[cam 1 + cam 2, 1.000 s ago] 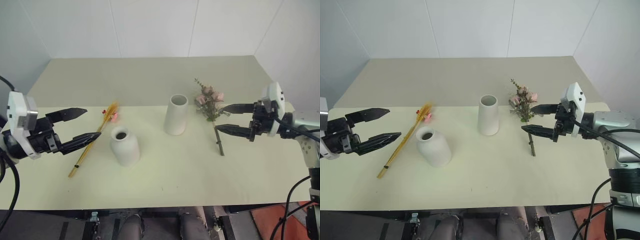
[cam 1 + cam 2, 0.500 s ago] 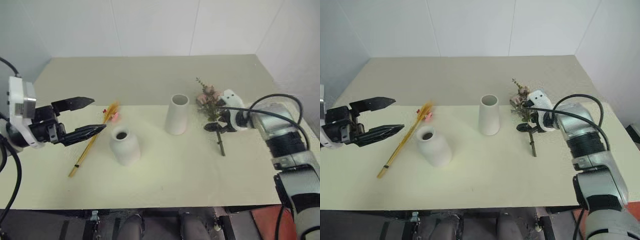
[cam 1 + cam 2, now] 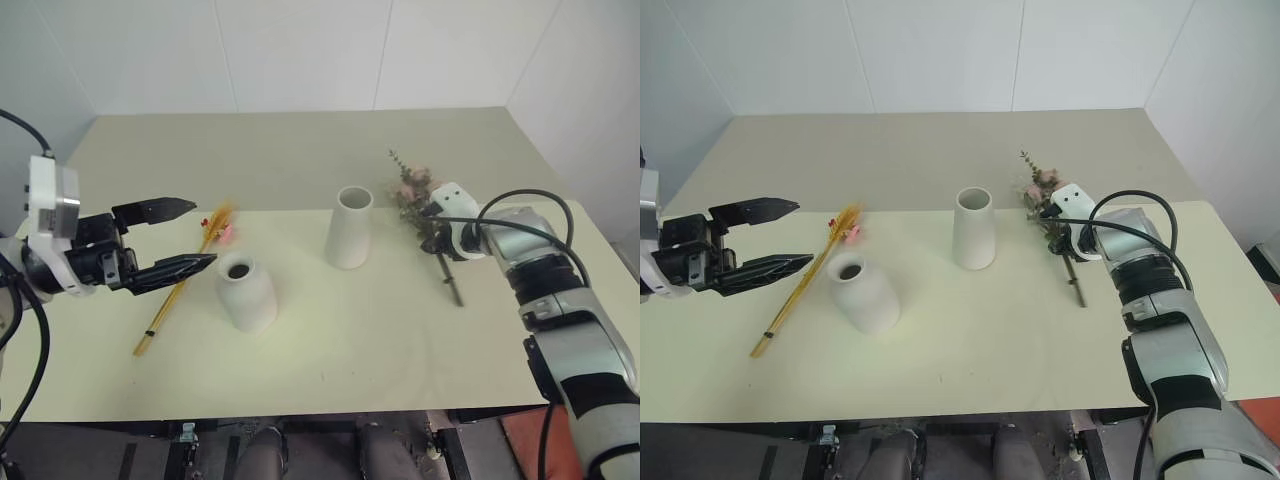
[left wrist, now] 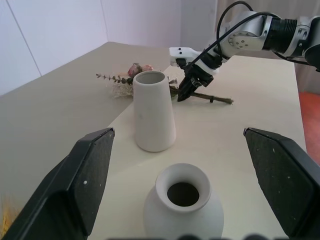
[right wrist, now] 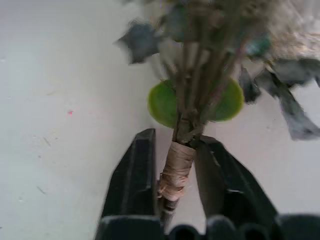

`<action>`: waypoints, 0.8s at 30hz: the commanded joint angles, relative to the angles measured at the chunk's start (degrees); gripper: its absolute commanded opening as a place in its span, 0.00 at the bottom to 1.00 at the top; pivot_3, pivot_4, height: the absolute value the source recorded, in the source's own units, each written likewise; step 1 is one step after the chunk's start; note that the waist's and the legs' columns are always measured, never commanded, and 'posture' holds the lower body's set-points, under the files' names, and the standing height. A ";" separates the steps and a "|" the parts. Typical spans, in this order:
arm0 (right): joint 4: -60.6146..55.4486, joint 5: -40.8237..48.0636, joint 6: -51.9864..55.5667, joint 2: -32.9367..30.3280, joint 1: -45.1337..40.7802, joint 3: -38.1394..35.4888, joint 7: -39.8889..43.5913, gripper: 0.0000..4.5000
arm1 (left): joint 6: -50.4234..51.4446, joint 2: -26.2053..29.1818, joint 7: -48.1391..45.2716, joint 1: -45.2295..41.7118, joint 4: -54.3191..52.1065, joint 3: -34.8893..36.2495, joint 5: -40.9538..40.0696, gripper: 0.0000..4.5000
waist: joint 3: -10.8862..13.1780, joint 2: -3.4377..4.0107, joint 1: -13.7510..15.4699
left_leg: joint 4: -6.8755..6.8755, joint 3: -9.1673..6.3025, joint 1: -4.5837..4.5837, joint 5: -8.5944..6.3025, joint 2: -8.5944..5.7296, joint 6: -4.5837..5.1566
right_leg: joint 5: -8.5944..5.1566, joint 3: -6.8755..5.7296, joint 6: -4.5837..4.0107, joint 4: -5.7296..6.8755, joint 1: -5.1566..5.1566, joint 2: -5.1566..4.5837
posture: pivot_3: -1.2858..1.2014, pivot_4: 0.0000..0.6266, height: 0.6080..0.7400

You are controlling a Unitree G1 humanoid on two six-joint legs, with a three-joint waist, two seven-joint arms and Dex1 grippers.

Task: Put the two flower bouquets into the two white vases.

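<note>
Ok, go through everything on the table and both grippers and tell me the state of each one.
Rose bouquet: lying on the table, stem between the right gripper's fingers.
Wheat bunch: lying flat, untouched.
Tall vase: upright, empty.
Round vase: upright, empty.
Right gripper: fingers closing on the rose bouquet's wrapped stem.
Left gripper: open, holding nothing.

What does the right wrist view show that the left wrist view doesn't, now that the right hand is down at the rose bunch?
The right wrist view gives the close look: the right hand has its two fingers closing on the wrapped stem of the rose bouquet, just below the green leaves.

The left wrist view has the tall vase, the short vase and the left hand's spread fingers.

Both show the right hand on the rose bouquet, lying on the table.
</note>
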 commanded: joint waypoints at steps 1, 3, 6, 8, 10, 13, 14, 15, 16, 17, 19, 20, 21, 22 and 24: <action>-3.57 0.40 1.91 -0.97 0.75 -5.02 -2.51 0.06 | -0.91 1.13 -0.47 -0.13 -0.58 2.39 -0.35 1.00 | 0.00 0.00 -0.13 | 0.00 0.00 -0.02 0.00 0.00 0.00 | 0.00 0.00 0.00 0.00 -0.02 0.00 | 0.52 0.24 1.00; -4.67 -0.08 1.63 -0.21 0.96 -8.43 -7.58 0.05 | -0.92 1.26 -0.73 0.06 -0.36 2.61 -0.30 1.00 | 0.00 0.00 -0.17 | -0.01 0.00 -0.01 0.00 0.00 0.00 | 0.00 0.00 0.00 0.01 -0.02 0.00 | 0.52 0.24 1.00; -7.91 -0.77 -6.54 1.18 1.38 -14.69 -17.31 0.05 | -0.45 1.40 -0.73 0.07 0.06 3.08 -0.63 1.00 | 0.00 0.00 -0.32 | -0.02 0.00 -0.01 0.00 0.00 0.00 | 0.00 0.01 0.00 0.04 -0.04 0.00 | 0.52 0.24 1.00; -10.32 2.24 -12.09 2.94 0.08 -20.67 -20.77 0.05 | 0.12 1.39 -0.55 -0.20 0.49 3.37 -1.23 1.00 | 0.01 0.02 -0.63 | -0.02 0.00 -0.02 0.01 -0.01 0.00 | 0.00 0.02 0.00 0.07 -0.08 0.00 | 0.52 0.24 1.00; -13.98 6.41 -20.07 6.96 -0.89 -27.10 -24.60 0.05 | -0.06 1.56 -0.75 -0.39 1.12 3.17 -0.92 1.00 | 0.01 0.02 -0.92 | -0.06 0.01 0.00 0.01 0.03 0.00 | 0.00 0.04 0.00 0.08 -0.09 0.04 | 0.52 0.24 1.00; -19.12 14.68 -21.29 11.17 -2.44 -32.82 -21.60 0.05 | -0.14 1.72 -0.70 -1.05 1.97 2.52 -0.67 1.00 | 0.02 0.03 -1.33 | -0.14 0.02 0.04 0.01 0.10 0.00 | 0.00 0.07 0.00 0.10 -0.11 0.09 | 0.52 0.24 1.00; -20.98 17.43 -21.77 12.78 -2.88 -33.66 -20.11 0.05 | -0.05 1.79 -0.53 -1.55 2.28 2.15 -0.63 1.00 | 0.02 0.03 -1.33 | -0.14 0.02 0.05 0.01 0.11 0.00 | 0.00 0.06 0.00 0.10 -0.11 0.10 | 0.52 0.24 1.00; -22.33 19.45 -22.19 13.99 -3.16 -34.03 -19.02 0.05 | 0.04 1.83 -0.34 -1.99 2.58 1.83 -0.56 1.00 | 0.02 0.03 -1.24 | -0.14 0.01 0.04 0.01 0.11 0.00 | 0.00 0.05 -0.01 0.10 -0.10 0.09 | 0.52 0.24 1.00; -23.53 21.13 -23.08 15.31 -3.44 -34.11 -17.94 0.05 | 0.06 1.80 0.02 -2.51 2.85 1.47 -0.39 1.00 | 0.02 0.03 -1.13 | -0.14 0.01 0.05 0.01 0.10 0.00 | 0.00 0.04 0.00 0.10 -0.08 0.08 | 0.52 0.24 1.00; -24.45 22.27 -24.17 16.52 -3.64 -33.97 -17.19 0.05 | 0.11 1.77 0.23 -2.97 3.08 1.20 -0.28 1.00 | 0.02 0.03 -1.06 | -0.13 0.01 0.05 0.01 0.10 0.00 | 0.00 0.04 -0.01 0.10 -0.07 0.08 | 0.52 0.24 1.00; -25.70 24.13 -25.51 18.97 -4.32 -33.26 -16.35 0.05 | 0.27 1.72 0.37 -3.71 3.20 0.89 -0.40 1.00 | 0.02 0.03 -0.92 | -0.12 0.01 0.07 0.01 0.09 0.00 | 0.00 0.04 -0.01 0.11 -0.07 0.07 | 0.52 0.24 1.00; -26.23 25.03 -26.06 20.09 -4.53 -32.93 -15.96 0.05 | 0.32 1.77 0.49 -3.96 3.21 0.76 -0.40 1.00 | 0.02 0.03 -0.84 | -0.12 0.01 0.07 0.01 0.09 0.00 | 0.00 0.04 -0.01 0.12 -0.07 0.07 | 0.52 0.24 1.00; -26.62 25.70 -26.39 20.87 -4.66 -32.66 -15.72 0.05 | 0.35 1.81 0.61 -4.12 3.20 0.65 -0.40 1.00 | 0.02 0.04 -0.80 | -0.13 0.01 0.08 0.01 0.10 -0.01 | 0.00 0.04 -0.01 0.13 -0.07 0.08 | 0.52 0.24 1.00; -26.99 26.46 -26.30 21.86 -4.83 -32.54 -15.94 0.05 | 0.37 1.88 0.67 -4.23 3.24 0.57 -0.34 1.00 | 0.02 0.04 -0.79 | -0.13 0.01 0.08 0.01 0.10 -0.01 | 0.00 0.04 -0.01 0.13 -0.08 0.07 | 0.52 0.24 1.00; -27.98 27.57 -26.11 23.30 -4.48 -31.74 -15.64 0.05 | 0.47 1.97 0.83 -4.27 3.05 0.61 -0.35 1.00 | 0.02 0.05 -0.71 | -0.13 0.01 0.07 0.01 0.09 -0.01 | 0.00 0.03 -0.01 0.13 -0.09 0.06 | 0.52 0.24 1.00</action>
